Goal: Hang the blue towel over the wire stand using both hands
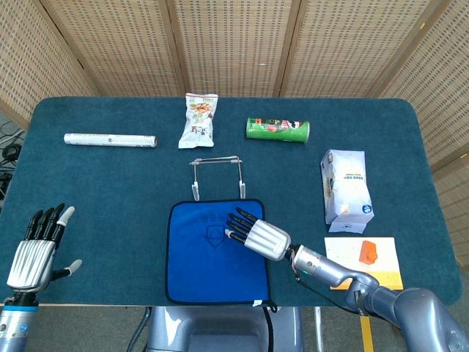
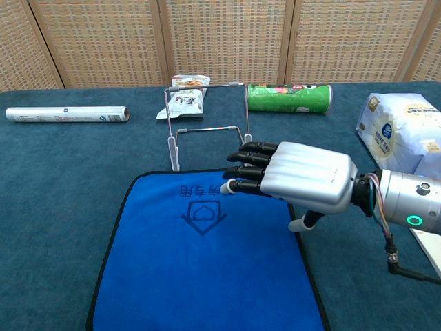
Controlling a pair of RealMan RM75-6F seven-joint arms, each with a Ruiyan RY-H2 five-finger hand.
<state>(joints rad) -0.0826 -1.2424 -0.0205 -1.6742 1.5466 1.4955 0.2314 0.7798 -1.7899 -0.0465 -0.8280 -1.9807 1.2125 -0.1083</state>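
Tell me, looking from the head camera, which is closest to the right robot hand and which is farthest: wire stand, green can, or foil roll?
From the right robot hand:
1. Wire stand, just beyond the towel.
2. Green can, far side, lying down.
3. Foil roll, far left.

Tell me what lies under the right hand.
Under the right hand lies the blue towel, flat on the table. Whether the fingers touch the cloth cannot be seen.
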